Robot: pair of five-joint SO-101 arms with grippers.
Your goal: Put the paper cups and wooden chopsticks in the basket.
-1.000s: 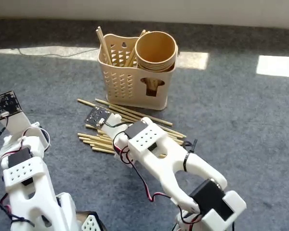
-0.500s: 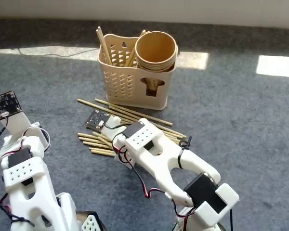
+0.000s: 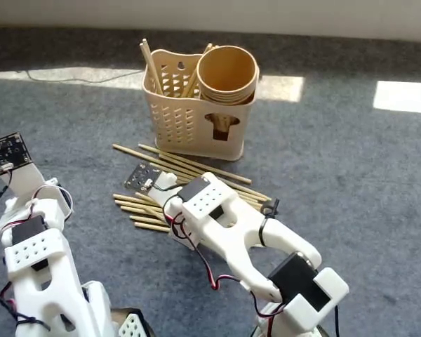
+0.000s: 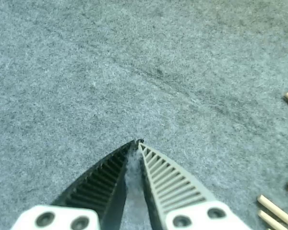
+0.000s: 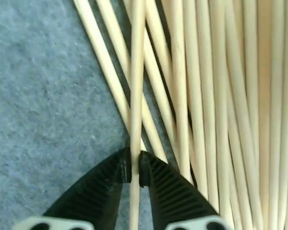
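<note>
A beige plastic basket (image 3: 189, 112) stands at the back of the grey carpet, holding stacked paper cups (image 3: 226, 74) and a few upright chopsticks (image 3: 151, 64). Many wooden chopsticks (image 3: 137, 208) lie loose on the carpet in front of it. My right arm (image 3: 217, 210) leans over this pile. In the right wrist view, my right gripper (image 5: 135, 165) is shut on one chopstick (image 5: 137, 91) that crosses the others in the pile (image 5: 221, 96). My left gripper (image 4: 136, 143) is shut on nothing, low over bare carpet, with chopstick ends (image 4: 276, 213) off to one side.
My left arm (image 3: 31, 246) stands at the lower left of the high view, apart from the pile. Bare carpet lies to the right of the basket, with sunlit patches (image 3: 403, 96) at the back. A thin cable (image 3: 56, 77) runs along the far left.
My right arm has shifted slightly left and settled lower over the chopstick pile. The left arm has not moved.
</note>
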